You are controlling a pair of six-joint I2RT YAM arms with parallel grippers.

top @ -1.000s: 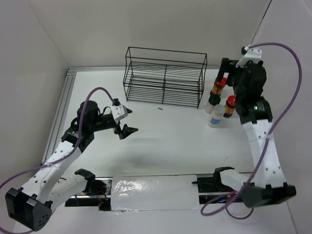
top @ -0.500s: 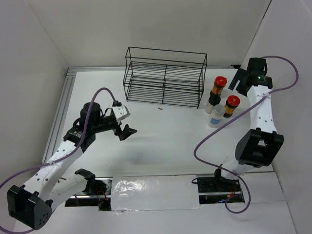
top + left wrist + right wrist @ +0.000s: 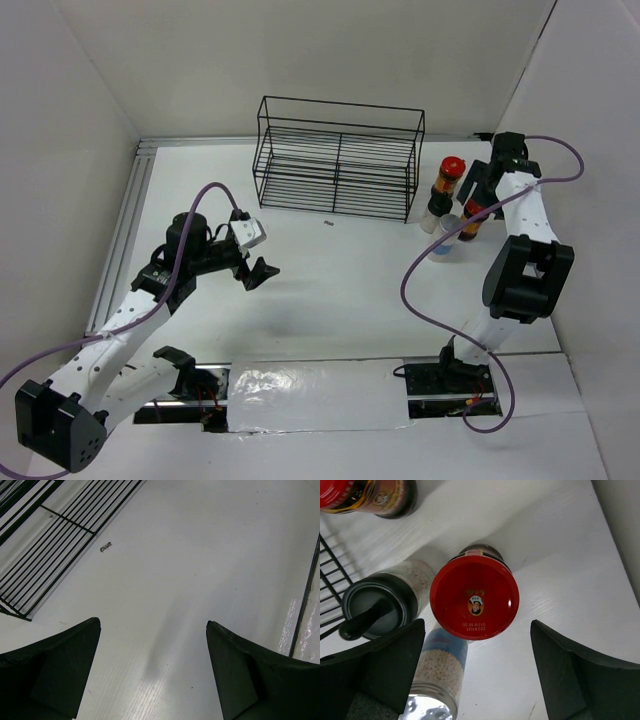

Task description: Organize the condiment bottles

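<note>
Four condiment bottles stand right of the wire rack. One amber bottle with a red cap [image 3: 452,170] is at the back and shows at the top left of the right wrist view [image 3: 370,497]. The second red-capped bottle [image 3: 474,597] sits under my right gripper [image 3: 477,625], which is open and empty above it, a finger on each side. In the top view my right gripper [image 3: 478,195] partly hides it. The black-capped whitish bottle [image 3: 375,607] and the blue-labelled whitish bottle [image 3: 440,672] stand beside it. My left gripper [image 3: 153,624] is open and empty over bare table [image 3: 255,266].
A black wire rack [image 3: 338,158] stands at the back middle; its floor shows in the left wrist view [image 3: 45,545]. A small scrap [image 3: 105,546] lies in front of it. The right wall [image 3: 620,530] is close to the bottles. A rail [image 3: 130,220] runs along the table's left edge.
My right gripper has come down from near the wall to above the nearer red-capped bottle. The left arm has barely moved. The bottles stand as before.
</note>
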